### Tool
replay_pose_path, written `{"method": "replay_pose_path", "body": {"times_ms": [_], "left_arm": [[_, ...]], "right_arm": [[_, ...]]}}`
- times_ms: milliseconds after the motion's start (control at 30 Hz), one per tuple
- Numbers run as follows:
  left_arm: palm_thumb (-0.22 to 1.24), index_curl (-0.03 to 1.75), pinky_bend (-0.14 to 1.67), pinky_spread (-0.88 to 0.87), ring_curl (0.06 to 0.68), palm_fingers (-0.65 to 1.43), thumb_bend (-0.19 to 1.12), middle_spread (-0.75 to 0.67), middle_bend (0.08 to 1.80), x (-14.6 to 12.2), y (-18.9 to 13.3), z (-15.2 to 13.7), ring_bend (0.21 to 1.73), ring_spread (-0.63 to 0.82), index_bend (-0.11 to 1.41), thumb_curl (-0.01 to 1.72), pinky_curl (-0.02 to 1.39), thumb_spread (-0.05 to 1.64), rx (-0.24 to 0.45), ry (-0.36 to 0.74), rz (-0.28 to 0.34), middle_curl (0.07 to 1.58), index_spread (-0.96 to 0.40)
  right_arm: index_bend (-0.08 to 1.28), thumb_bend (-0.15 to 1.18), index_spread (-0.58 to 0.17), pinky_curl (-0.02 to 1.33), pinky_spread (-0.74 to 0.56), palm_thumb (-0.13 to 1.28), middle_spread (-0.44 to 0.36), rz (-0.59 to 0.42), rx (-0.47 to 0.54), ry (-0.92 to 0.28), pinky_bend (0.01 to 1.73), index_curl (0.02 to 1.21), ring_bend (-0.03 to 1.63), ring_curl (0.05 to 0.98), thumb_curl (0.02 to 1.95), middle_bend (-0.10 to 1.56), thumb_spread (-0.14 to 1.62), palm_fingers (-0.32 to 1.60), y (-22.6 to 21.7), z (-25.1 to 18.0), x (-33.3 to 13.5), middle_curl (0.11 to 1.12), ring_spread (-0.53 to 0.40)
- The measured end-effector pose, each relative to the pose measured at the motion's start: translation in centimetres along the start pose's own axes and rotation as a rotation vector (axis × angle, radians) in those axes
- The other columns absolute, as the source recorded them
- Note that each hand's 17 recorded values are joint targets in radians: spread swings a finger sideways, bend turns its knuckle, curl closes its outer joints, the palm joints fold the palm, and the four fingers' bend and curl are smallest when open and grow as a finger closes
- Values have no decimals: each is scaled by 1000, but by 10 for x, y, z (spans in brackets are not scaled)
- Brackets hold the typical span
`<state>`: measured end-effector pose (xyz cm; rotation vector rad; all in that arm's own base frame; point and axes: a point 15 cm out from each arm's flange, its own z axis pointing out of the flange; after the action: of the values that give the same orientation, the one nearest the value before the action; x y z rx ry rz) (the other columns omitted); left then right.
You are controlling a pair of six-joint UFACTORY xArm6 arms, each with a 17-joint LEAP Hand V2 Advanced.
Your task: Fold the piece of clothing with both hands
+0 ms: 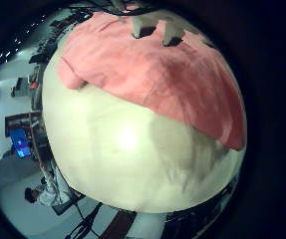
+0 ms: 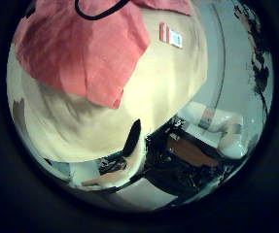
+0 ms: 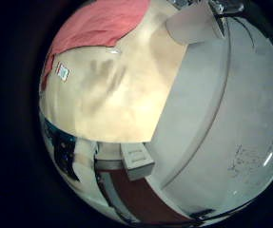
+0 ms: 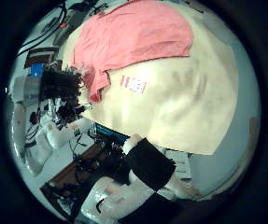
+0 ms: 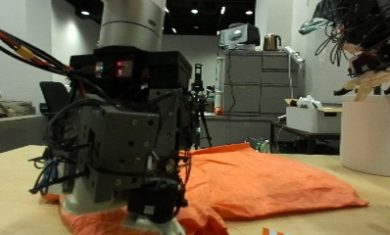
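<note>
An orange-pink cloth (image 5: 267, 186) lies spread on the beige table (image 5: 6, 176). My left hand (image 5: 117, 137) stands low over the cloth's near corner. It hides what it does there. My right hand (image 5: 365, 49) hangs high above the table, away from the cloth, fingers relaxed and holding nothing. The cloth shows spread out in the left little finger side palm view (image 1: 152, 70), the left thumb side palm view (image 2: 81, 49), the right little finger side palm view (image 3: 93, 28) and the right thumb side palm view (image 4: 138, 37), where a hand (image 4: 63, 84) stands at its edge.
A small white tag (image 4: 134, 85) lies on the bare table beside the cloth; it also shows in the left thumb side palm view (image 2: 170, 35). A white round container (image 5: 371, 137) stands under my right hand. Grey cabinets (image 5: 254, 88) stand behind the table.
</note>
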<state>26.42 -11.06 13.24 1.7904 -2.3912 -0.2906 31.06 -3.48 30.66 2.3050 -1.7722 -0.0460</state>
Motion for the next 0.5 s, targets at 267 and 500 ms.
{"method": "replay_pose_path", "body": {"times_ms": [267, 500], "left_arm": [[212, 281, 168, 445, 242, 251, -19, 292, 353, 4, -8, 9, 497, 451, 146, 310, 290, 916, -9, -12, 9, 354, 238], [422, 291, 344, 6, 284, 854, 26, -102, 747, -5, -7, 6, 680, -52, 167, 344, 302, 1013, 0, -45, 2, 506, 15]], "right_arm": [[145, -9, -183, 308, 280, 352, 67, 2, -2, -1, 249, 254, 278, 278, 214, 402, 1382, 155, -1, 1, 0, 395, 130], [142, -9, -182, 312, 280, 354, 81, -5, 1, 0, 251, 250, 303, 284, 216, 394, 1386, 156, -2, 0, -2, 389, 134]]}}
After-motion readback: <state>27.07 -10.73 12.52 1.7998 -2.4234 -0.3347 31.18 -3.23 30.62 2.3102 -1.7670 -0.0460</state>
